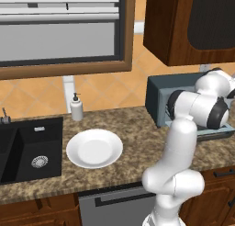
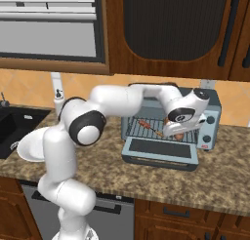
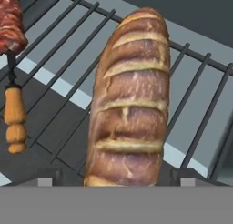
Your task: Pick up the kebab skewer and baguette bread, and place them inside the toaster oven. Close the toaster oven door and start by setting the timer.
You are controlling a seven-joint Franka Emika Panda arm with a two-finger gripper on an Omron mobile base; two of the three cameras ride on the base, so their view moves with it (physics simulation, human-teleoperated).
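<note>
The baguette bread (image 3: 129, 100) lies on the wire rack (image 3: 63, 59) inside the toaster oven (image 2: 211, 106). My gripper (image 3: 118, 176) is open, one fingertip on each side of the loaf's near end with a small gap at both. The kebab skewer (image 3: 13, 82) rests on the same rack to the loaf's left, and shows as a thin stick (image 2: 149, 126) in the right base view. The toaster oven door (image 2: 158, 151) is folded down flat on the counter. My hand (image 2: 178, 129) reaches into the oven mouth over that door.
A white plate (image 1: 94, 148) sits bare on the speckled counter (image 1: 137, 133), with a soap dispenser (image 1: 76, 107) behind it and a black sink (image 1: 27, 149) to its left. Two round knobs (image 2: 211, 120) are on the oven's right side. Wooden cabinets (image 2: 171, 29) hang above.
</note>
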